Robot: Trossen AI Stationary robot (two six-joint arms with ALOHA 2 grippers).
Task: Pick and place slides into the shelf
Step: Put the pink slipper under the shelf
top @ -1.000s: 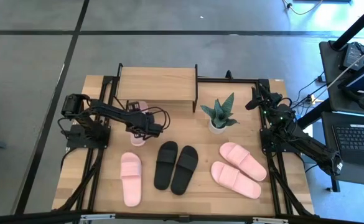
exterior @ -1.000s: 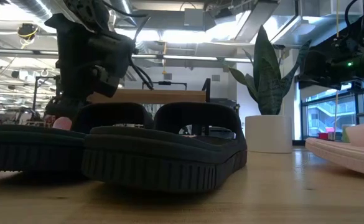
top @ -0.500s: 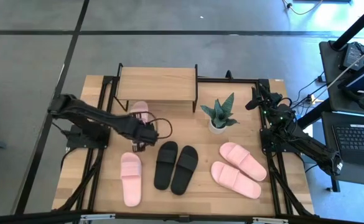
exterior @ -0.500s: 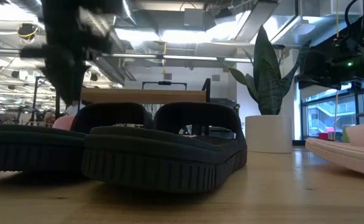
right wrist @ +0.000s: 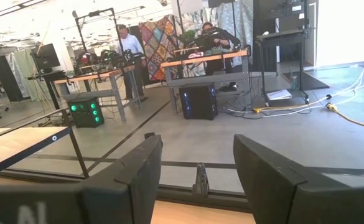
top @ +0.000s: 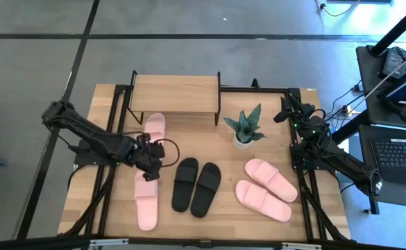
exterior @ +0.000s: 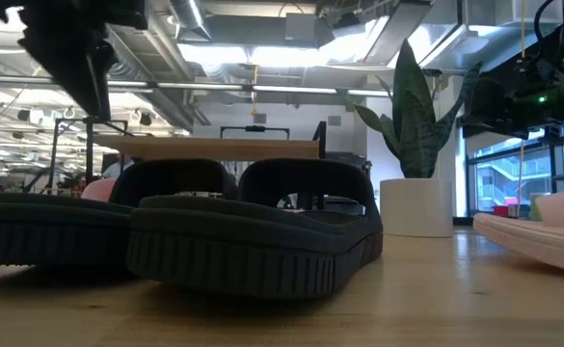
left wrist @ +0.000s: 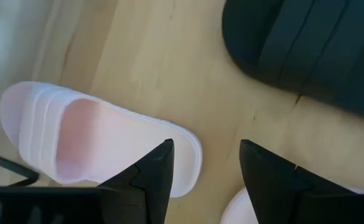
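Note:
The shelf (top: 175,97) stands at the table's far side. One pink slide (top: 154,128) lies flat in front of it, its far end just short of the top board. My left gripper (top: 150,172) (left wrist: 206,149) hovers open over the table, above the far end of a second pink slide (top: 146,203), with the first slide (left wrist: 88,140) just beyond its fingers. Two black slides (top: 196,186) lie side by side in the middle, and two more pink slides (top: 265,189) lie to the right. My right gripper (right wrist: 197,140) waits open at the far right (top: 287,111).
A potted plant (top: 243,129) in a white pot stands right of the shelf. Black frame rails (top: 116,139) run along the table's left and right sides. In the low view the black slides (exterior: 253,231) fill the foreground. People and workbenches show in the room beyond.
My left gripper has drawn back from the shelf toward the table's near edge, rising in the low view. The pink slide that was under it now lies uncovered, with its far end just short of the top board.

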